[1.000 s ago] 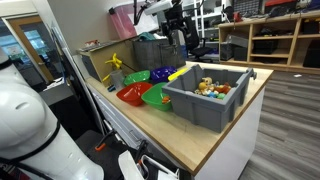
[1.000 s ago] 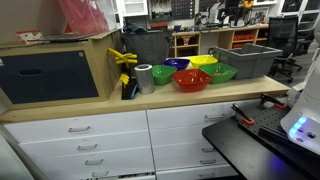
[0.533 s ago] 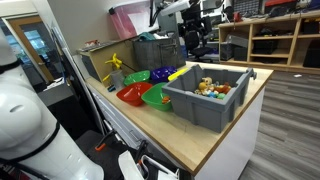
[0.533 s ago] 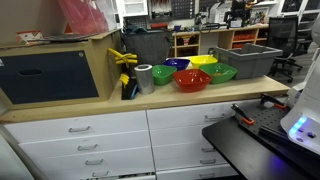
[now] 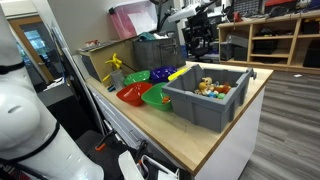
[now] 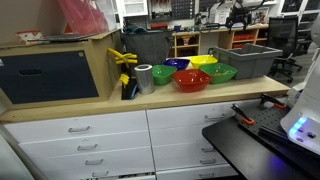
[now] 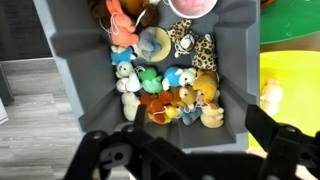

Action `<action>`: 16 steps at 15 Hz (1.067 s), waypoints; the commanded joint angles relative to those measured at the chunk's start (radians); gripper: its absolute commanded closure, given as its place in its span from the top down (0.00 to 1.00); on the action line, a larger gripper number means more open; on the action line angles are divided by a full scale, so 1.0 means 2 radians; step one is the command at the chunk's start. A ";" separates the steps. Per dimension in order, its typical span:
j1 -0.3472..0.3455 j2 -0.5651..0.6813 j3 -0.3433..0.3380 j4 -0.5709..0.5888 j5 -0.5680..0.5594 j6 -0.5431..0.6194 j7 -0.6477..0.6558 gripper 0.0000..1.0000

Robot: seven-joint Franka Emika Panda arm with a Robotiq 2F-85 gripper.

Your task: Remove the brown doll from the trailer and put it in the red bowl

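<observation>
Lower and farther across than a second ago, the robot arm hangs above the far side of the trailer, the grey ribbed bin on the wooden countertop in an exterior view. The bowls and the bin have kept their places meanwhile.

From the wrist, the gripper looks straight down into the bin. Its jaws are spread wide and hold nothing, with a dark finger near each lower corner of the view, well above the toys.

A heap of small plush toys covers the bin floor (a leopard-spotted one, a green one, a blue one and several orange and tan ones among them). The brown doll, as far as the blurred view allows, is the tan-brown plush toward the right of the pile. It is inside the trailer, pressed against its neighbours.

The red bowl stands on the counter near the trailer, just beside the green bowl, which lies between it and the bin wall. A purple bowl and a yellow bowl stand just behind those two.
</observation>
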 commanded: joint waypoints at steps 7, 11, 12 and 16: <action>-0.007 0.020 -0.005 -0.015 -0.011 0.040 0.012 1.00; -0.015 0.048 -0.010 -0.014 -0.007 0.086 0.017 1.00; -0.018 0.055 -0.010 -0.014 -0.003 0.095 0.016 1.00; -0.023 0.091 -0.010 -0.010 0.006 0.123 0.032 1.00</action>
